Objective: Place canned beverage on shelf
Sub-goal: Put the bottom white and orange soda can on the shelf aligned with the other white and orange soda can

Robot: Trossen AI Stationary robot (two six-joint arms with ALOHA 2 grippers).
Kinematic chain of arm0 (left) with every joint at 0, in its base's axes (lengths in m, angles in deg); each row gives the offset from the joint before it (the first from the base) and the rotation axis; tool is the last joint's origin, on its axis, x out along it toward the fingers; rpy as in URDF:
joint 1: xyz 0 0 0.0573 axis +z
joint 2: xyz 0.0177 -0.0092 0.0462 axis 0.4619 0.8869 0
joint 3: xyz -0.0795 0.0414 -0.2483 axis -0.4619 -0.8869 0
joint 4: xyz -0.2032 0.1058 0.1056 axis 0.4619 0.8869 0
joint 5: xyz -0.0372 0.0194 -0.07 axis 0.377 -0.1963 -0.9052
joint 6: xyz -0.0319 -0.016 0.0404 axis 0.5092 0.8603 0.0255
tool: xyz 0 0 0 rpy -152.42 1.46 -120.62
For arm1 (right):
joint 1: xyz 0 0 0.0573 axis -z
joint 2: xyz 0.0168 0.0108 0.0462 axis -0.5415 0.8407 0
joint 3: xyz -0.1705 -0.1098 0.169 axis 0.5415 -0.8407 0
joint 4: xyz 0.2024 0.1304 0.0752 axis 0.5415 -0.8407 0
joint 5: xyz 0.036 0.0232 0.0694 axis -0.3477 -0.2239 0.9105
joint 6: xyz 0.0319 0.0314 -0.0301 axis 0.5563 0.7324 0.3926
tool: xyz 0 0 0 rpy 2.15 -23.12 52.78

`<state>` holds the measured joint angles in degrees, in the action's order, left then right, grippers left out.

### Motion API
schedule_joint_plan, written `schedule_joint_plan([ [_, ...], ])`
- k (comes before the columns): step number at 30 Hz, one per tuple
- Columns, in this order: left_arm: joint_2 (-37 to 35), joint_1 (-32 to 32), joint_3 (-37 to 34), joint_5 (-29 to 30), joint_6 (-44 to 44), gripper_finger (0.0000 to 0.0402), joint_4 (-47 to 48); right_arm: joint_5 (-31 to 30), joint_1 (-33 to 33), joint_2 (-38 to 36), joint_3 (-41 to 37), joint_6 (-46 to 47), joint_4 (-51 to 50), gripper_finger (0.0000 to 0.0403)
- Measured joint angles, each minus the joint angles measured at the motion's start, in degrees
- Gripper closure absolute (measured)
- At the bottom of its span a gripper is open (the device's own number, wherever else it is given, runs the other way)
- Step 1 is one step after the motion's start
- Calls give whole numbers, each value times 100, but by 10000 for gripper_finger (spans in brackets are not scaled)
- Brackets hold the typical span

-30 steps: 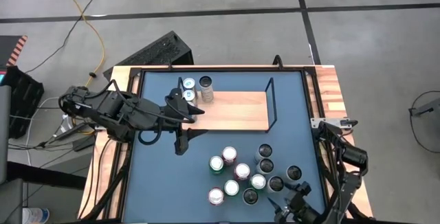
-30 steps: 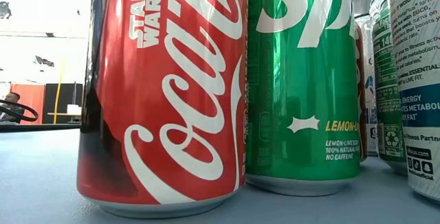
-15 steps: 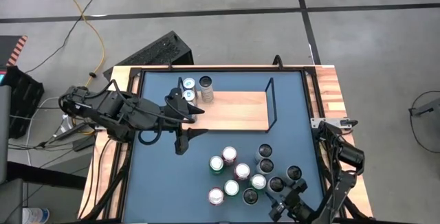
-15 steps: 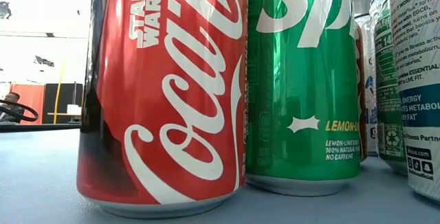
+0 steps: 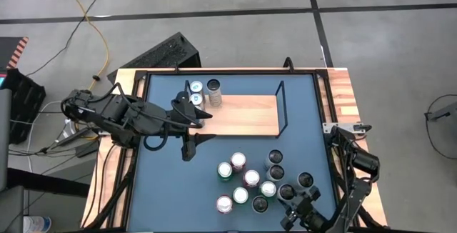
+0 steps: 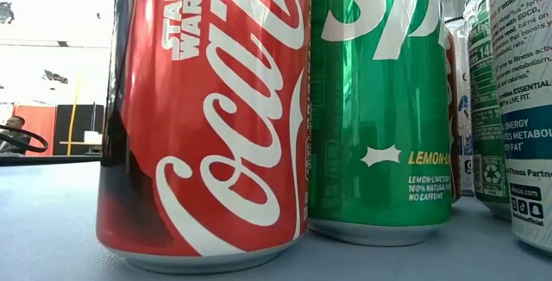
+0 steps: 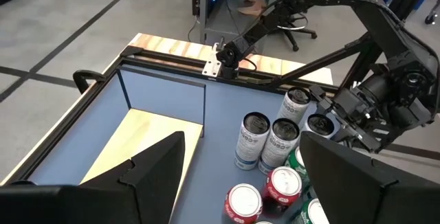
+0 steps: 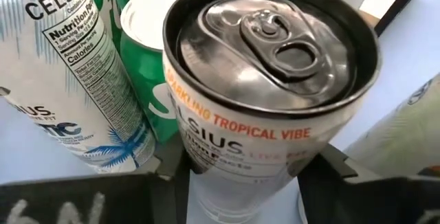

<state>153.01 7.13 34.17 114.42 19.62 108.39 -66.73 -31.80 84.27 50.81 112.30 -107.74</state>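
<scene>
Jaws first: R gripper (image 8: 247,183) has its jaws spread either side of a Celsius Tropical Vibe can (image 8: 268,52). The can sits right between them, but I can't confirm the pads are biting yet. L gripper (image 7: 242,140) is wide apart and holds nothing.

High view: the shelf (image 5: 243,115) lies just past table centre toward 12 o'clock. A few cans (image 5: 203,91) stand at its 10 o'clock corner. L gripper (image 5: 202,127) hangs just off the shelf's 9 o'clock end. The can cluster (image 5: 257,179) sits at 5 o'clock of the table, and R gripper (image 5: 300,206) is at the cluster's 5 o'clock edge.

Low view: a Coca-Cola can (image 6: 207,117), a Sprite can (image 6: 379,100) and a white Celsius can close up. No gripper shows.

L wrist view: shelf board (image 7: 148,141) is mostly bare, w/ the cluster to the right of it.

R wrist view: a green can (image 8: 148,52) and a white Celsius can (image 8: 62,73) crowd my target.

Risks, as I judge them: neighbours are tight, so closing off-centre could catch the green can or tip it. A shallow grip on a slick wall may slip on the lift. The shelf's open long edge faces the cluster, so a low carry could clip it.
</scene>
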Motion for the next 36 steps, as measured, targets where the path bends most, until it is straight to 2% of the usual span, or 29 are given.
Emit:
schedule_joint_plan([
  [3, 0, 0, 0, -1, 0, 129, 1, 11, -28, -2, 0, -143, 57, 206],
  [11, 0, 0, 0, 0, 0, 129, -1, 148, 134, -1, 1, -219, 120, 44],
  [15, 0, 0, 0, 0, 0, 129, -2, 157, 299, -2, -142, -340, 466, 10],
  [18, 0, 0, 0, 0, 0, 129, -1, 92, 369, -2, -290, -501, 827, 16],
  [21, 0, 0, 0, 0, 0, 129, 1, 83, 367, -2, -326, -539, 910, 42],
  [30, 0, 0, 0, 0, 0, 129, 54, 193, 298, -2, -327, -413, 623, 189],
  [36, 0, 0, 0, 22, 0, 129, 102, 198, 173, -2, -326, -321, 600, 193],
])
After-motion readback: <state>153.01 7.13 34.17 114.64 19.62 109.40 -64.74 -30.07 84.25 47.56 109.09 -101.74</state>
